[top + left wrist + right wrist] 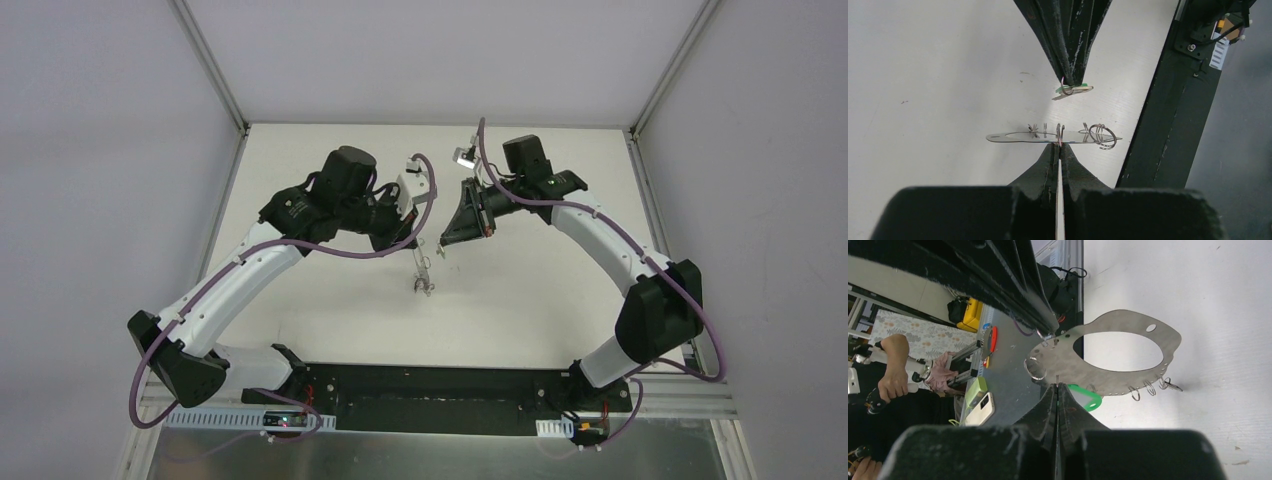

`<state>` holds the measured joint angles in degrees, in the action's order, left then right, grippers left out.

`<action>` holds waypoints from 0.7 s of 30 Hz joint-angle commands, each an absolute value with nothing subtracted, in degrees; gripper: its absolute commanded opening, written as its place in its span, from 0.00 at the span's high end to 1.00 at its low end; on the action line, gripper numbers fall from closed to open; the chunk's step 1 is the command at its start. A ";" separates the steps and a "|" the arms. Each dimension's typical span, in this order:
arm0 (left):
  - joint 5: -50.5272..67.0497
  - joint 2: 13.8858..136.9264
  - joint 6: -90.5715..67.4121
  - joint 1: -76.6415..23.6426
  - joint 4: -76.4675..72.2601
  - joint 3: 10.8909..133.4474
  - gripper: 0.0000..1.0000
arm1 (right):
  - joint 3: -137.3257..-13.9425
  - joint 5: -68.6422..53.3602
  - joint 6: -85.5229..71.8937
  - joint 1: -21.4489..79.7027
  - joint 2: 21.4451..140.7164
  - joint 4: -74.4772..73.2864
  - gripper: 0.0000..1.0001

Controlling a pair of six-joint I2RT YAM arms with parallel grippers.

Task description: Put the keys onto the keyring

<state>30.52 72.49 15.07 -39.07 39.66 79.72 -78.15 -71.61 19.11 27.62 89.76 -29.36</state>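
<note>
The keyring is a flat silver plate (1128, 375) with a big oval hole and several small wire rings along its edge; it hangs in the air over the table (425, 278). In the left wrist view the keyring (1013, 136) shows edge-on. My left gripper (1059, 146) is shut on one of its small rings. The key (1088, 399) has a bright green head and sits just under the plate's edge. My right gripper (1057, 386) is shut on the key, a thin wire poking up between its tips. From the left wrist, the right gripper (1071, 82) holds the key (1077, 90) just above the plate.
The black base rail (430, 385) runs along the near table edge. Beyond that edge lie a white phone (980, 410) and a green box (977, 390), with a person (893, 380) standing further off. Both grippers (414, 247) (442, 250) meet mid-table, above the white surface.
</note>
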 commanded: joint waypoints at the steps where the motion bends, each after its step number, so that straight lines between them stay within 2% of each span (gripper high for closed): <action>1: 29.06 71.98 16.10 -39.73 39.54 81.71 1.00 | -71.37 -76.87 14.06 27.51 86.74 -15.26 1.00; 3: 29.53 71.62 15.37 -39.79 38.27 80.72 1.00 | -67.74 -75.69 7.57 27.41 85.03 -9.32 1.00; 10: 32.28 72.42 9.67 -39.77 32.84 78.80 1.00 | -64.79 -77.07 2.66 27.50 84.57 -3.04 1.00; 21: 37.06 74.44 3.79 -39.81 28.72 76.99 1.00 | -63.82 -79.95 2.30 27.27 85.25 -1.42 1.00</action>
